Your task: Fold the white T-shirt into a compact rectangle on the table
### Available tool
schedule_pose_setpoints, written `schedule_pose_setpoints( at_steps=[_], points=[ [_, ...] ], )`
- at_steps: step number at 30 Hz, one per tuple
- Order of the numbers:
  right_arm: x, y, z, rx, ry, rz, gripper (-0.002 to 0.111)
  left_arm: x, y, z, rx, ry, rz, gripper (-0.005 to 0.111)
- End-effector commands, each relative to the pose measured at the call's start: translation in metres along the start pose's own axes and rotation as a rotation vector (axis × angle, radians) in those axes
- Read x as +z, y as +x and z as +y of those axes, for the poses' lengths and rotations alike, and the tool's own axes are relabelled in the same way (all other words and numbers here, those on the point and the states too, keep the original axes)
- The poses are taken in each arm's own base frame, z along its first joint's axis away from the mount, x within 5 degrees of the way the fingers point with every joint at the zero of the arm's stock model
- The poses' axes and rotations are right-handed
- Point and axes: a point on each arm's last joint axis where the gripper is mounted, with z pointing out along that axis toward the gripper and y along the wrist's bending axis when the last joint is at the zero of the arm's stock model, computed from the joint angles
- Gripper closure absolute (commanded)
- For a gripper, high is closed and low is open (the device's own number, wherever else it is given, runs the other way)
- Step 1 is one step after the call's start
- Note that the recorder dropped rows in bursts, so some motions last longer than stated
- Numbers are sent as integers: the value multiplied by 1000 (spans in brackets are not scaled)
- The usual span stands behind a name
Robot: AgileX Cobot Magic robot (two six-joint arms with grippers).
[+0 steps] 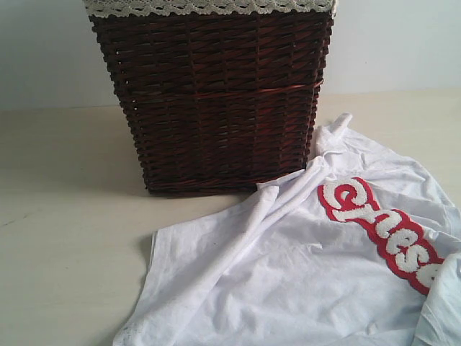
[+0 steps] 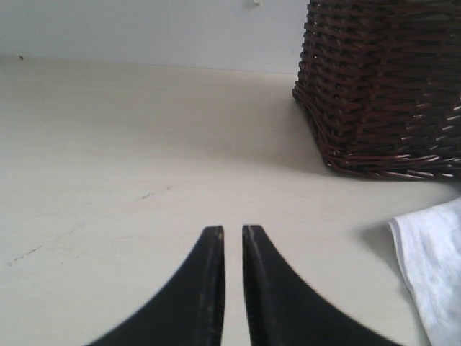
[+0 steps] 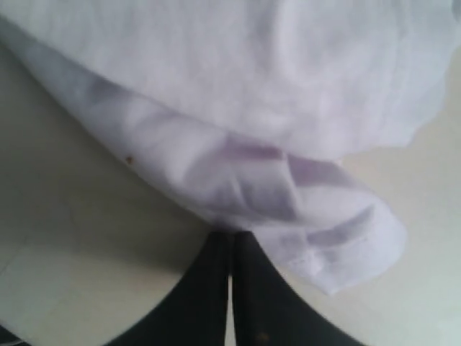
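Closest in, the right gripper (image 3: 232,234) has its jaws pressed together with no gap showing, and their tips meet a doubled fold at the edge of the white T-shirt (image 3: 288,108); the cloth bunches toward that spot, so it appears to have a thin pinch of fabric, probably as a handle for drawing that edge flat or across the body of the shirt. The left gripper (image 2: 233,229) has its jaws nearly closed with only a narrow slit between them and nothing in it; it hangs over bare table (image 2: 108,158), with a corner of the shirt off to one side and apart from it, so it looks to be waiting clear of the cloth. In the exterior view the shirt lies spread but rumpled on the table on the right side, chest up, its red-edged lettering (image 1: 382,231) running at a slant, one long ridge of fabric crossing it and another fold lifted at the near right edge, so the folding seems barely begun. Its far end reaches the foot of the basket (image 1: 216,101) and seems to touch it, which may crowd any fold made that way. Above is the basket's lace trim (image 1: 209,7), and behind it the pale wall (image 1: 43,50)
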Motion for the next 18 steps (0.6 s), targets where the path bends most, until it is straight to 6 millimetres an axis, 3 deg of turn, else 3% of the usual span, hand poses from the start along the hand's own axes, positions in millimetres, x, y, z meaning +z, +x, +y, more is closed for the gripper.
schedule_pose_setpoints(
  at_steps=[1, 3, 5, 9, 11, 18],
  points=[
    [-3, -1, 0, 8, 28, -14, 108, -1, -1, 0, 5, 6, -12, 95],
    [-7, -2, -1, 10, 53, -16, 107, -1, -1, 0, 5, 6, -12, 95],
    [-12, -3, 0, -8, 77, -6, 99, -1, -1, 0, 5, 6, -12, 95],
    [-22, -5, 3, -77, 115, 11, 55, -1, -1, 0, 5, 6, -12, 95],
    [-26, -6, 3, -102, 146, 10, 39, -1, -1, 0, 5, 6, -12, 95],
    [-11, -3, 0, -30, 75, -1, 42, -1, -1, 0, 5, 6, -12, 95]
  ],
)
